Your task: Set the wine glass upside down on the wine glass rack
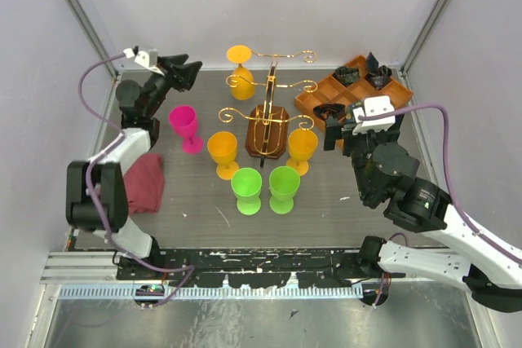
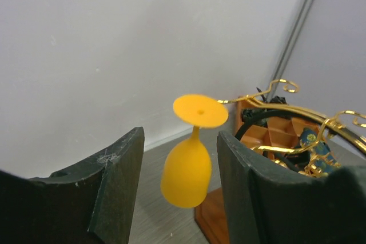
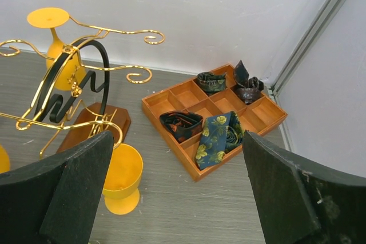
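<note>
The orange plastic wine glass (image 1: 241,83) is hanging upside down, foot uppermost, from a far-left scroll arm of the gold wire wine glass rack (image 1: 269,124), which is standing on its dark wooden base in the middle of the grey table (image 1: 326,201). The left tool (image 1: 189,73) is hovering just beside the glass, fingers apart and gripping nothing. The right tool (image 1: 334,129) is hovering with its fingers spread wide and empty, near the orange wooden compartment tray (image 1: 308,100).

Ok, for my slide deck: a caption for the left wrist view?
Open left gripper facing an orange wine glass hanging upside down on the gold wine glass rack.
</note>
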Controlling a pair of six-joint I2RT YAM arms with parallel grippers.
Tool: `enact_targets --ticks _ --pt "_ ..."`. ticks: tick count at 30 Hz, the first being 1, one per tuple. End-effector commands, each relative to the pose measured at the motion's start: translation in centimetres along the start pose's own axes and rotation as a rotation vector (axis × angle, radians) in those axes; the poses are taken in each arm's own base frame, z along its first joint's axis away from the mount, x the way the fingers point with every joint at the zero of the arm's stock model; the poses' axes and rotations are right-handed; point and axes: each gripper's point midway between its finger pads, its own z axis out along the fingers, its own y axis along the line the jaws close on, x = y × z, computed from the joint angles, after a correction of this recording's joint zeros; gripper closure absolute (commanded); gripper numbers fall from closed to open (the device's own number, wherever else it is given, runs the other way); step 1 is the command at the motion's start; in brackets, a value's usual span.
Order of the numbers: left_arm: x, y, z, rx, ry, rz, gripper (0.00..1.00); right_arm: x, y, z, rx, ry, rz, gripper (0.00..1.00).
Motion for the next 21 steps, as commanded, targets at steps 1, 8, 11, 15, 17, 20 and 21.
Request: enact_targets --ticks 1,8,11,15,17,20,21 --pt "-0.5 -1.0 -1.0 -0.157 0.169 0.084 0.38 -1.4 1.0 0.3 -0.017 -0.001 0.078 0.00" --pt "-2.9 -2.3 -4.4 -0.366 0.355 0.096 0.32 -1.0 3.2 1.2 -0.047 0.058 0.112 0.00" --pt "-3.6 -2.6 -6.7 -0.451 0.427 0.058 0.32 -0.5 4.2 1.5 -0.073 0.082 0.139 0.00" --pt "-2.8 -2.8 -9.8 -0.539 0.538 0.023 0.33 0.4 6.7 2.3 -0.134 0.131 0.148 0.00" --pt "-1.9 -2.6 -11.3 -0.581 0.592 0.022 0.33 1.0 8.1 2.9 -0.145 0.169 0.125 0.00" --pt "-0.7 -1.8 -13.5 -0.659 0.664 0.037 0.32 1.3 9.5 3.4 -0.153 0.207 0.141 0.00" --pt "-0.3 -1.5 -14.2 -0.680 0.688 0.043 0.32 1.2 10.0 3.4 -0.167 0.211 0.153 0.00"
